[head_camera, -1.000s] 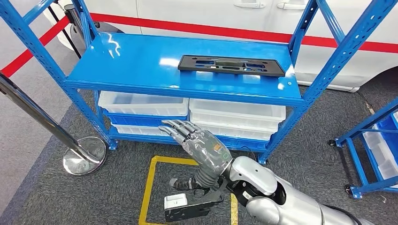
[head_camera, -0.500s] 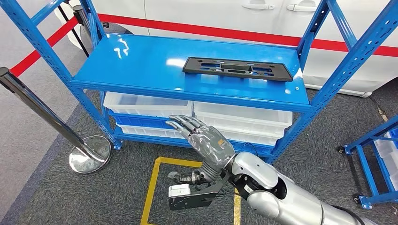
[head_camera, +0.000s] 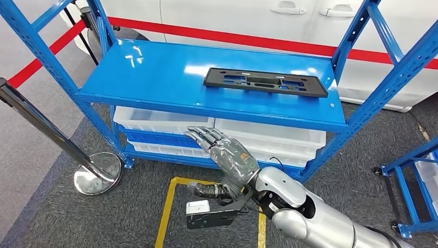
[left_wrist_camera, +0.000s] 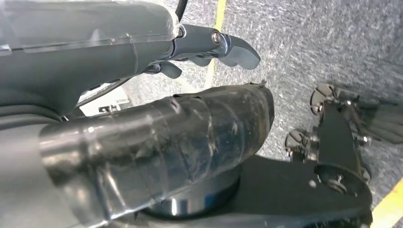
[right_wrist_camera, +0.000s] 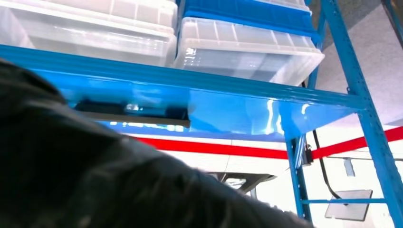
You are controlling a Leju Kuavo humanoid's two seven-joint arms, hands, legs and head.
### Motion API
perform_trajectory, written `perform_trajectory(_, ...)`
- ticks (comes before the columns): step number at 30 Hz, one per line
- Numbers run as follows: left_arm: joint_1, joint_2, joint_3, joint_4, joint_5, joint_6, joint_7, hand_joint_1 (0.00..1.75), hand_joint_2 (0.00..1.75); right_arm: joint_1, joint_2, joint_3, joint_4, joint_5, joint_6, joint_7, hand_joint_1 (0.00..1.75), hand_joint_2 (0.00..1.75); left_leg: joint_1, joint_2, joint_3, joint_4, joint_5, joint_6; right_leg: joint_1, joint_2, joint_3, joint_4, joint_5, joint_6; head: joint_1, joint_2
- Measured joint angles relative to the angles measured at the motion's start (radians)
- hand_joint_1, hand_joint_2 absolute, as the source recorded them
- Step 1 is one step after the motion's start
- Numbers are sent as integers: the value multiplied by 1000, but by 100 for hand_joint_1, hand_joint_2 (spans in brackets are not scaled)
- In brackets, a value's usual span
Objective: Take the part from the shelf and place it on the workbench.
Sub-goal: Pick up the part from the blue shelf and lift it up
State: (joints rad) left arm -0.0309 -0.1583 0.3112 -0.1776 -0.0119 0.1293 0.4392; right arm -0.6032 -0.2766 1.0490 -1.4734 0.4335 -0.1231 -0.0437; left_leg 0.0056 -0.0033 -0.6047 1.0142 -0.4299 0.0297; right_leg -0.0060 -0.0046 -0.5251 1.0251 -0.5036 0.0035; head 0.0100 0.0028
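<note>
The part [head_camera: 265, 82] is a flat black plate with cut-outs, lying on the right half of the blue shelf's top board [head_camera: 155, 72]. My right hand [head_camera: 227, 155] is raised in front of the shelf, below the board's front edge and left of the part, fingers stretched out and holding nothing. In the right wrist view the part [right_wrist_camera: 133, 111] lies on the board's edge beyond the dark back of my right hand [right_wrist_camera: 95, 180]. In the left wrist view my left hand [left_wrist_camera: 157, 123] hangs over the grey carpet, its thumb and fingers [left_wrist_camera: 228, 45] apart around nothing.
Clear plastic bins [head_camera: 165, 121] [head_camera: 268, 137] fill the lower shelves. A chrome barrier post with a round base [head_camera: 98, 173] stands at the left. A yellow square [head_camera: 173, 206] marks the carpet. A white car [head_camera: 232, 15] is behind the shelf, and another blue rack [head_camera: 413, 170] stands at the right.
The camera has shifted, so the shelf sits lower and further right in the picture. My right hand has edged a little nearer the shelf front, still flat and holding nothing.
</note>
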Motion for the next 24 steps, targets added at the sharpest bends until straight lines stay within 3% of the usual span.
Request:
perform_trajectory(2, 1, 0, -1, 0, 0, -4, -1, 0, 0, -1, -1, -5, 0, -6, 4, 1, 0, 0, 5, -1, 20, -12, -5, 12, -1, 1, -20, 49, -18, 8, 1, 0)
perform_trajectory(5, 1, 0, -3, 0, 0, -9, -2, 0, 0, 4, -5, -9, 1, -12, 15, 3, 0, 0, 5, -3, 40, -17, -18, 22, -5, 4, -133, 224, -83, 20, 3, 0)
perform_trajectory(6, 1, 0, -3, 0, 0, -10, -2, 0, 0, 8, -7, -9, 1, -13, 16, 3, 0, 0, 5, -4, 46, -17, -25, 22, -6, 4, -169, 264, -89, 22, 3, 0)
perform_trajectory(7, 2, 0, -4, 0, -1, -11, -2, 0, 0, 11, -8, -9, 1, -14, 17, 3, 0, 0, 4, -5, 55, -17, -32, 21, -7, 4, -188, 270, -75, 22, 3, 0)
perform_trajectory(8, 3, 0, -4, 0, -1, -11, -2, 0, 0, 12, -8, -9, 1, -15, 17, 3, 0, 0, 4, -6, 66, -17, -40, 20, -7, 3, -187, 237, -39, 21, 4, 0)
perform_trajectory(10, 4, -1, -4, 1, 0, -12, -2, 0, 0, 13, -11, -10, 2, -15, 16, 4, 0, 0, 5, -8, 89, -17, -58, 15, -6, 4, -149, 107, 58, 13, 4, 0)
perform_trajectory(12, 2, -2, -4, 2, -1, -12, -2, 0, 0, 13, -14, -11, 3, -16, 16, 4, 0, 0, 4, -8, 98, -18, -72, 4, 2, 4, -124, 12, 100, 1, 3, 0)
perform_trajectory(15, 0, -2, -5, 3, -1, -13, -2, 0, 0, 13, -17, -12, 3, -18, 17, 5, 0, 0, 4, -6, 104, -9, -77, -17, 7, 7, -110, -12, 95, -20, 1, 0)
perform_trajectory(17, -1, -1, -5, 4, -1, -14, -2, 0, 0, 12, -18, -12, 2, -20, 18, 5, 0, 0, 5, -4, 89, 41, -83, -25, 2, 8, -87, -21, 85, -32, -1, 0)
perform_trajectory(21, -3, 0, -8, 4, -3, -15, -2, 0, 0, 14, -18, -13, 2, -23, 23, 6, 0, 0, 7, -2, -57, 261, -163, -35, 1, 8, -47, -24, 55, -40, -4, 0)
perform_trajectory(22, -1, 0, -9, 4, -4, -15, -2, 0, 0, 16, -18, -13, 2, -23, 24, 6, 0, 0, 7, -2, -81, 274, -170, -36, 1, 8, -35, -24, 45, -40, -4, 0)
perform_trajectory(23, 1, 0, -10, 4, -5, -15, -2, 0, 0, 17, -18, -13, 2, -23, 25, 9, 0, 0, 7, -2, -88, 253, -156, -34, 2, 10, -21, -24, 35, -39, -4, 0)
perform_trajectory(24, 2, 0, -11, 4, -6, -15, -2, 0, 0, 18, -18, -13, 2, -24, 24, 13, 0, 0, 6, -2, -81, 202, -118, -30, 2, 10, -5, -24, 23, -37, -4, 0)
